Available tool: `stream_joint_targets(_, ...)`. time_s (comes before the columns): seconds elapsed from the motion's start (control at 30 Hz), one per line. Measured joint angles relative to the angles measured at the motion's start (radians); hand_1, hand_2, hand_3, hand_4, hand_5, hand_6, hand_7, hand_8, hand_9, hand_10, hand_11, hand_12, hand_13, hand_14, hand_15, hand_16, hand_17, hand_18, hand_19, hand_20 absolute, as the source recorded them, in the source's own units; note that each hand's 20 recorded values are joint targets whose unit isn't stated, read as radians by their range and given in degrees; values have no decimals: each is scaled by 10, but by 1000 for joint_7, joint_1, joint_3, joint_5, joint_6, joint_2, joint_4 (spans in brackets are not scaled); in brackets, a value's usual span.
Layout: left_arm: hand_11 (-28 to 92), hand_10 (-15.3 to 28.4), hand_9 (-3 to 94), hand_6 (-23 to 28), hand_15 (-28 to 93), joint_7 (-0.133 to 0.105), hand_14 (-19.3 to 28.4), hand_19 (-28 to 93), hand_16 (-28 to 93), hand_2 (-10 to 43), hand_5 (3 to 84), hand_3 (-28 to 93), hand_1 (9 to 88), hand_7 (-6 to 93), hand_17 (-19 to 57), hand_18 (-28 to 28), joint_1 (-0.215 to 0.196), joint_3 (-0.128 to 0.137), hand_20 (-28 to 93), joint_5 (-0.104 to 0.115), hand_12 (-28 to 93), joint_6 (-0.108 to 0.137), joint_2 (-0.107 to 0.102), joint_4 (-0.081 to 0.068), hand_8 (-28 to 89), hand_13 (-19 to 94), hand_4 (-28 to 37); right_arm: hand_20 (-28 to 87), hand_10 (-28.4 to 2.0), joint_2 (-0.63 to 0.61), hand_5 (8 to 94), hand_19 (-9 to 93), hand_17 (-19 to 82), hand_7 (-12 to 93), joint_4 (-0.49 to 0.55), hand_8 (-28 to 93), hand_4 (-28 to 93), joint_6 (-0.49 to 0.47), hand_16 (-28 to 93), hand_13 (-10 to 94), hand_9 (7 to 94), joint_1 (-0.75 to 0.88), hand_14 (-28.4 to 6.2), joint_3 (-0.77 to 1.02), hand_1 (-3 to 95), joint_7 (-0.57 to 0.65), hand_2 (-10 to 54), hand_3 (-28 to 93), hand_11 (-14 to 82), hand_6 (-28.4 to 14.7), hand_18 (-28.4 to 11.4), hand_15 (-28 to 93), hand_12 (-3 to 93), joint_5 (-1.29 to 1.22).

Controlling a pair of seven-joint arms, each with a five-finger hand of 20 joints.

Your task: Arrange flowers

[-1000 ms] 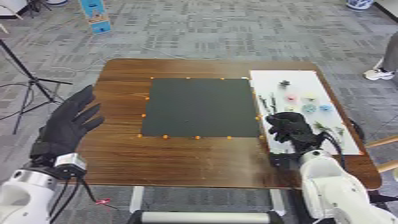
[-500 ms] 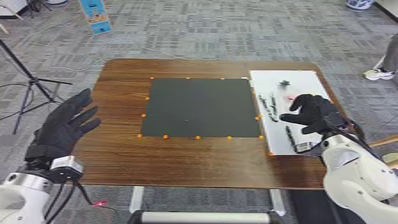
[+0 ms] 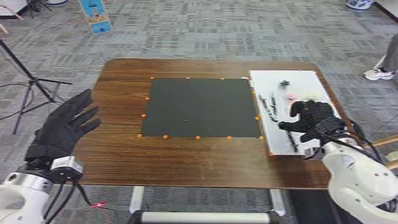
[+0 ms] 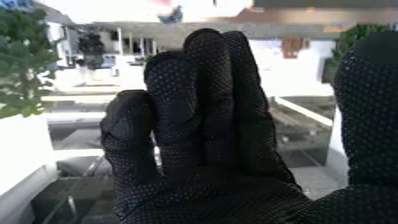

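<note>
In the head view my left hand (image 3: 64, 125) is raised over the table's left edge, fingers straight. My right hand (image 3: 311, 119) is above the right part of the white board (image 3: 266, 80), hiding part of it. A small dark flower (image 3: 284, 83) lies near the board's far end, with a faint pink flower (image 3: 291, 97) closer to the hand. Dark thin stems (image 3: 274, 105) lie along the board's left side, and another (image 3: 292, 142) is nearer the front. In the right wrist view, my right hand (image 4: 200, 145) has relaxed fingers and its thumb apart, holding nothing.
A black square mat (image 3: 200, 107) with small orange markers round it lies on the brown table (image 3: 195, 162), left of the white board. A thin black stand (image 3: 31, 80) is on the floor beyond the table's left side.
My right hand has moved right and slightly away from the front since the first frame, then dipped back a little. It now covers several coloured flowers seen earlier. The left hand has barely moved.
</note>
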State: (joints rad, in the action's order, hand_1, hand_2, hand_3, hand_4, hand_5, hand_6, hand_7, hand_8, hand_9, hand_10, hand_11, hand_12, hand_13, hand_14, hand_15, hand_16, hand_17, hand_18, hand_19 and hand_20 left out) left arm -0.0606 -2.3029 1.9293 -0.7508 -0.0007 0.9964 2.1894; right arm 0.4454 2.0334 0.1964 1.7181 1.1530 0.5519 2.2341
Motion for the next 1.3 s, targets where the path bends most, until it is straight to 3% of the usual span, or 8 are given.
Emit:
stream_joint_targets(0.73, 131, 80, 158, 23, 124, 0, 123, 375, 37, -95, 215, 596, 294, 172, -108, 184, -1, 10, 67, -1, 184, 0, 3, 1, -98, 140, -283, 466, -121, 3, 531, 880, 303, 405, -61, -137, -283, -102, 295, 559, 602, 36, -126, 5, 262, 10, -95, 717, 481, -21, -196, 733, 306, 19)
stream_joint_targets(1.07, 129, 78, 158, 20, 125, -1, 122, 376, 36, -95, 214, 593, 295, 177, -108, 184, -2, 14, 67, 0, 184, 0, 3, 2, -100, 141, -283, 466, -126, -2, 587, 872, 301, 518, -58, -140, -283, -124, 295, 568, 626, 86, -129, 46, 267, 5, -95, 712, 520, -24, -200, 737, 332, 24)
stream_joint_targets(1.3, 128, 78, 158, 19, 123, -1, 121, 376, 36, -95, 214, 592, 294, 177, -108, 184, -2, 14, 67, 1, 184, 0, 3, 2, -100, 142, -283, 497, -121, -1, 626, 910, 322, 567, -50, -147, -283, -136, 359, 606, 669, 72, -128, 13, 276, 0, -95, 698, 560, -13, -209, 771, 366, 26)
